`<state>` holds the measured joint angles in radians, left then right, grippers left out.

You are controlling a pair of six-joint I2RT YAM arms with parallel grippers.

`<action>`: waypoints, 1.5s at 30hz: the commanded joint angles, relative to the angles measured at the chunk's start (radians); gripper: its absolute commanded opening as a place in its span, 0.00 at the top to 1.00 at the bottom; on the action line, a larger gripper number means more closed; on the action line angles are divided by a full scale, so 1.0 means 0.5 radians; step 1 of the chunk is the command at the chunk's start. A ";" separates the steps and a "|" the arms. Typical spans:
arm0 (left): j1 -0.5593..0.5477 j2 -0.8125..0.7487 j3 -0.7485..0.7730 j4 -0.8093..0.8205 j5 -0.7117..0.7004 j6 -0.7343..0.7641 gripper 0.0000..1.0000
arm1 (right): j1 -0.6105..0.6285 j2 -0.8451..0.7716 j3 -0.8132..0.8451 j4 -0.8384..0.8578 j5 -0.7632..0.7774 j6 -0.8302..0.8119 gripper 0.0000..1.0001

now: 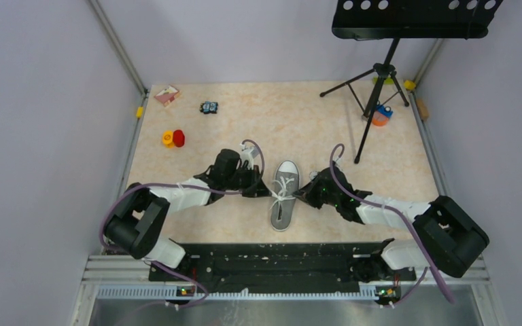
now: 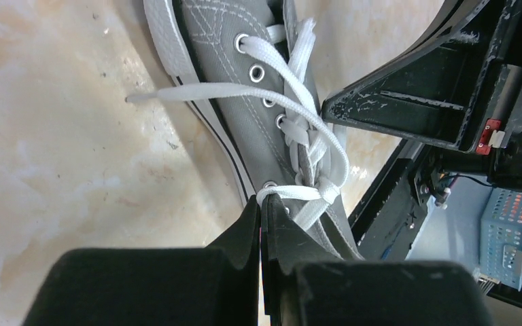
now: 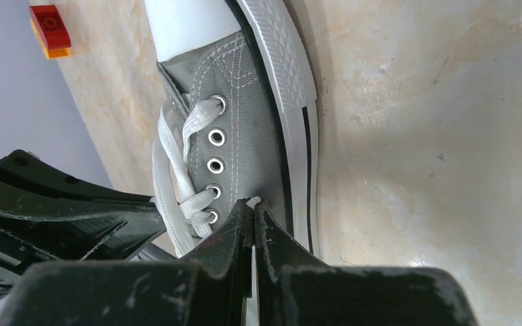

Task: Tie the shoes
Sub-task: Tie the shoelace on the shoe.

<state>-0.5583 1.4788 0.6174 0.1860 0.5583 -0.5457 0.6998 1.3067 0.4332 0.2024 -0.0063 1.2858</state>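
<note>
Wrist views cut off sneaker (image 1: 284, 204) heel. left gripper (image 2: 262, 204) clamps laces (image 2: 299, 115); right gripper (image 3: 253, 207) fingers together, pinch hidden. Mottled beige table (image 1: 279, 115), grey walls (image 1: 41, 102).

Sneaker (image 3: 251, 156) matt grey canvas, ribbed rubber; tabletop (image 3: 435, 136) probably laminate.

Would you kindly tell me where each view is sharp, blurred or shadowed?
Top external: evenly lit, sharp, only soft shadows. Left wrist: sneaker and laces crisp, left gripper blurred and dark. Right wrist: eyelets crisp, right gripper soft, faint shadow beside the sole.
</note>
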 commanded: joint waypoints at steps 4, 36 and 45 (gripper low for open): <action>0.013 0.011 0.071 -0.109 -0.051 0.129 1.00 | -0.040 -0.005 0.058 0.009 0.058 -0.067 1.00; 0.006 -0.094 0.210 -0.566 -0.136 0.375 1.00 | -0.111 -0.064 0.080 -0.067 0.138 -0.142 1.00; -0.012 -0.031 0.210 -0.501 0.025 0.352 1.00 | -0.138 -0.034 0.125 -0.028 0.077 -0.225 1.00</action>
<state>-0.5610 1.4670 0.7361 -0.0757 0.5255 -0.3782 0.6636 1.2911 0.4503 0.1848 0.0132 1.2232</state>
